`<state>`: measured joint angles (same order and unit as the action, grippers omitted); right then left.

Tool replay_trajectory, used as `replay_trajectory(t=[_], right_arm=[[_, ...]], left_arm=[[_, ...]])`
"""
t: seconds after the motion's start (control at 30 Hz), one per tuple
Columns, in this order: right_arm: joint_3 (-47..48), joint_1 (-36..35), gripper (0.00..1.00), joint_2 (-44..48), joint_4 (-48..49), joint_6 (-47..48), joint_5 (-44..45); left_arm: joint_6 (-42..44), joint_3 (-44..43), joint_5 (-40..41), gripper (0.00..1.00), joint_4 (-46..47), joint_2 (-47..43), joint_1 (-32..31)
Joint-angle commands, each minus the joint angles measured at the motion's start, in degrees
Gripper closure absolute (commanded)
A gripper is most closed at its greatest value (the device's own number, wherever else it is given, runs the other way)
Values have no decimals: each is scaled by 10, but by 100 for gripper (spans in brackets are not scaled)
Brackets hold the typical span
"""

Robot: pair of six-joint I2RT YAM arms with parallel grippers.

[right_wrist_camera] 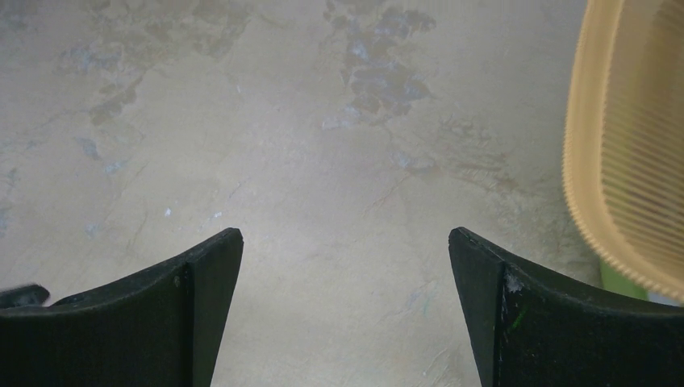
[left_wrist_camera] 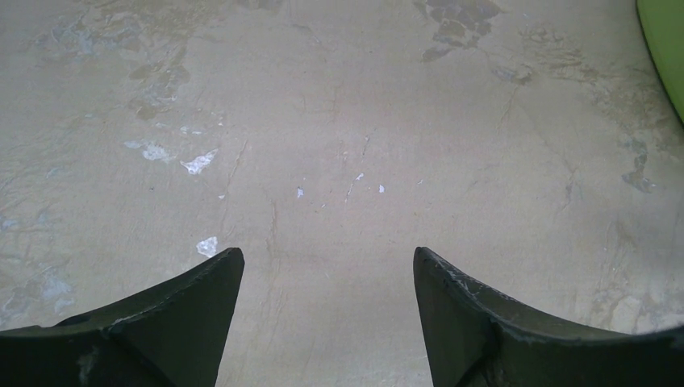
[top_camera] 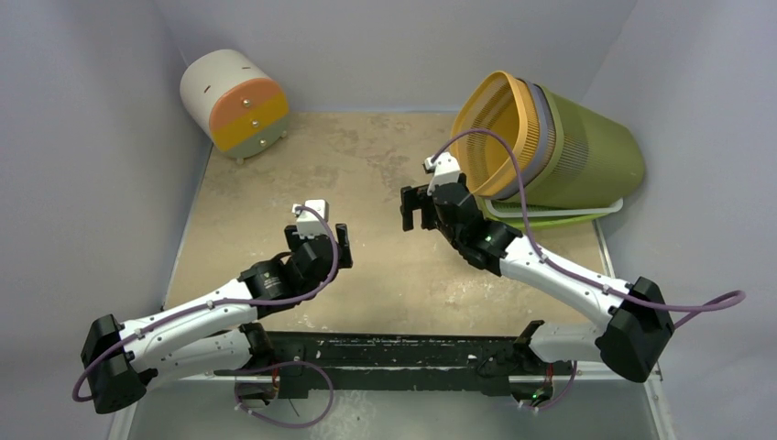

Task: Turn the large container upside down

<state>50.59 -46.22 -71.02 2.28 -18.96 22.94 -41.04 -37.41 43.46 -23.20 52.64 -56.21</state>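
The large container (top_camera: 586,151) is an olive-green slatted bin lying on its side at the back right, with a yellow mesh basket (top_camera: 499,128) nested in its mouth, which faces left. The basket's rim shows at the right edge of the right wrist view (right_wrist_camera: 637,145). My right gripper (top_camera: 417,209) is open and empty, just left of the mouth and apart from it; its jaws (right_wrist_camera: 345,238) stand wide over bare table. My left gripper (top_camera: 319,240) is open and empty near the table's middle, its jaws (left_wrist_camera: 329,258) wide over bare table.
A white, orange and yellow cylinder (top_camera: 234,99) lies on its side at the back left corner. A light green flat tray (top_camera: 559,216) lies under the bin; a green edge shows in the left wrist view (left_wrist_camera: 665,48). Grey walls enclose the beige table (top_camera: 366,165).
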Motion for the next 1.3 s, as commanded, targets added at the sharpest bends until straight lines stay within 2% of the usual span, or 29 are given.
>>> replay_trajectory(t=[0.0,0.3,0.43,0.67,1.07,1.27], right_arm=[[114,-2,0,-9,-34,24,64],[317,1,11,-47,-199,48,185],[367,7,13,-54,-242,53,271],[440,65,15,-84,-297,82,303],[459,97,15,-107,-290,123,342],[448,97,16,-84,-259,149,335]], left_arm=[[6,6,-13,26,31,-8,4],[-8,27,-33,28,39,-10,3],[-5,32,-41,28,48,-7,3],[-7,39,-60,28,68,10,3],[-11,60,-74,29,97,30,3],[-12,65,-79,29,112,41,3]])
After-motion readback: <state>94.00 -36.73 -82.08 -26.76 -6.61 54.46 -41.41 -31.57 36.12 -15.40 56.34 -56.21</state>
